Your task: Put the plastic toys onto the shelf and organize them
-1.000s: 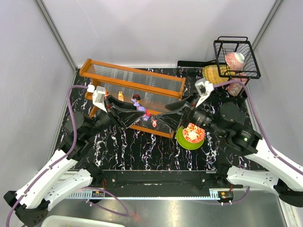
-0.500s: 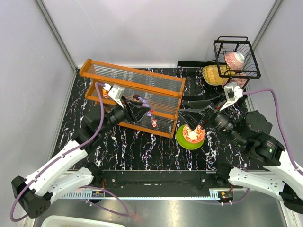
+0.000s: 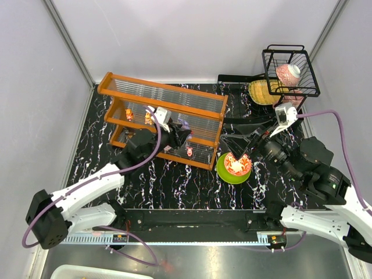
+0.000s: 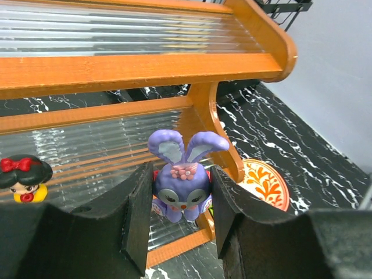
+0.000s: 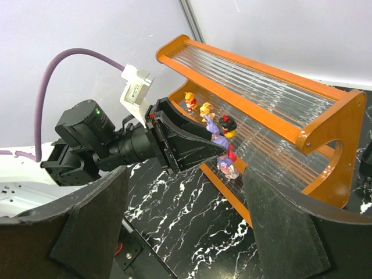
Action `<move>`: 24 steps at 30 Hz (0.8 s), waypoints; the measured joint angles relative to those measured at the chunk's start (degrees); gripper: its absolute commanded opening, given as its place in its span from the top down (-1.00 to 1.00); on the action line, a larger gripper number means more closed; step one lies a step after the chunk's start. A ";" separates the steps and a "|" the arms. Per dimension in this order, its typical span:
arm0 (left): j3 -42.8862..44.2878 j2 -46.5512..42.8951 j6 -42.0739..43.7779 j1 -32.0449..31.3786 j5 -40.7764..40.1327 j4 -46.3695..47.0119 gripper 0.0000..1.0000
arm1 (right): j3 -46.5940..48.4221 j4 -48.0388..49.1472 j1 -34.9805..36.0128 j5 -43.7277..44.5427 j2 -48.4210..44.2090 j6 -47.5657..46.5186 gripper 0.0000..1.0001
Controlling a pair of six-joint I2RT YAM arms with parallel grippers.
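Observation:
The shelf (image 3: 163, 103) is an orange two-tier rack with clear ribbed panels at the back left. My left gripper (image 3: 180, 136) is at the right part of its lower tier. In the left wrist view it (image 4: 180, 185) is shut on a purple bunny toy (image 4: 181, 185), held just above the lower panel (image 4: 87, 157). A black-haired toy with a red bow (image 4: 22, 177) stands on that tier to the left. The right wrist view shows an orange toy (image 5: 190, 100), a yellow toy (image 5: 206, 109) and a red-and-white toy (image 5: 228, 164) on the lower tier. My right gripper (image 5: 186, 192) is open and empty, right of the shelf.
A green plate (image 3: 223, 173) with a red-patterned bowl (image 3: 237, 163) sits just right of the shelf's front corner, under my right gripper (image 3: 237, 135). A black wire basket (image 3: 290, 70) holding a pink object stands at the back right, with a yellow item (image 3: 261, 92) beside it.
My left gripper has moved to the right along the lower tier with the purple bunny in it. My right gripper pulled back from the shelf to the right, then stayed still.

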 measured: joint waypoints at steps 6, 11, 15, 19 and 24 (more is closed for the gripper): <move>0.00 7.28 2.05 -1.27 -3.56 4.96 1.00 | 0.00 -1.33 0.00 1.51 -0.83 -0.96 -0.74; 0.00 11.61 3.17 -1.53 -5.46 6.93 1.00 | 0.00 -2.08 0.00 2.78 -2.16 -1.62 -0.76; 0.28 13.51 4.24 -1.53 -7.32 8.70 1.00 | 0.00 -2.43 0.00 3.48 -2.71 -2.08 -0.78; 1.05 15.06 4.85 -1.55 -8.59 10.32 1.00 | 0.00 -3.28 0.00 4.11 -2.75 -2.54 -0.79; 1.75 16.87 5.64 -1.57 -10.03 12.24 1.00 | 0.00 -3.56 0.00 4.50 -2.75 -2.82 -0.80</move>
